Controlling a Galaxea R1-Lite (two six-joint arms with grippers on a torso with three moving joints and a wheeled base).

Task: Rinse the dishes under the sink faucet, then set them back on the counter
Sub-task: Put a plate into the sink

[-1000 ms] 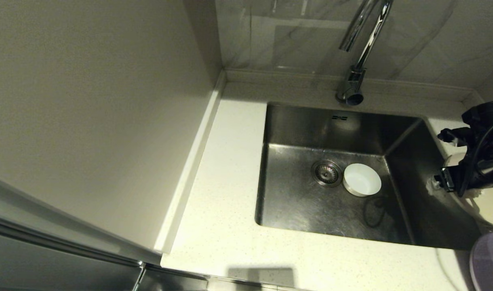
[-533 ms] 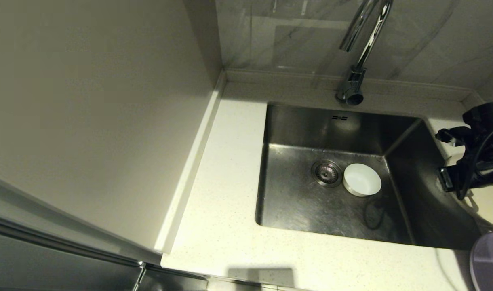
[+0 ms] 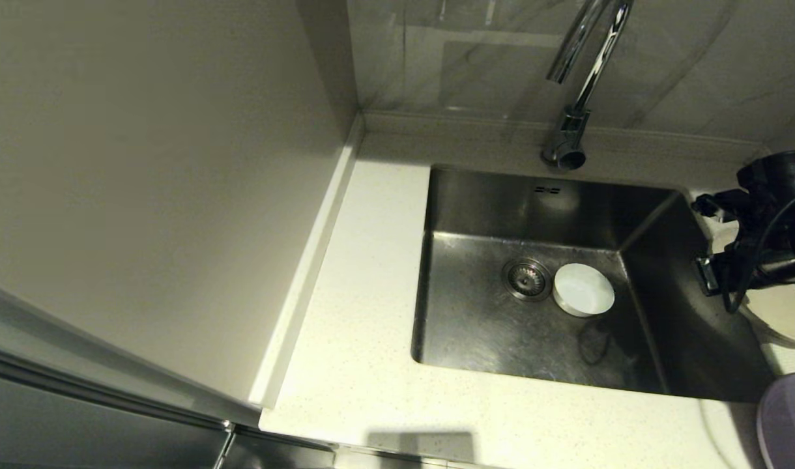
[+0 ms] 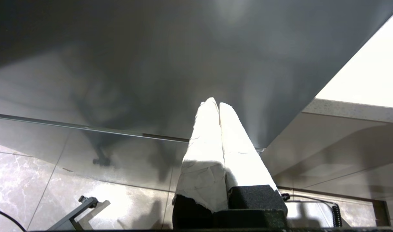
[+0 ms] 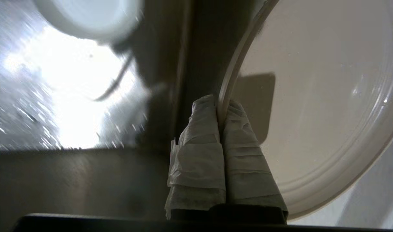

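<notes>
My right jaws (image 5: 223, 106) pinch the near rim of the cream plate (image 5: 312, 96) at the sink's (image 3: 651, 221) right edge on the worktop (image 3: 358, 365), an edge grip for lifting toward the faucet (image 3: 570, 130). The white bowl (image 3: 583, 290) sits beside the drain; the lavender plate (image 3: 788, 420) waits. My left jaws (image 4: 218, 106) hang closed, empty, parked.

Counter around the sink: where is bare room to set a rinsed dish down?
The counter is bare left of the sink and along its front edge. The right side is crowded: the right gripper, jaws shut on the cream plate, with the lavender plate nearer the front.
</notes>
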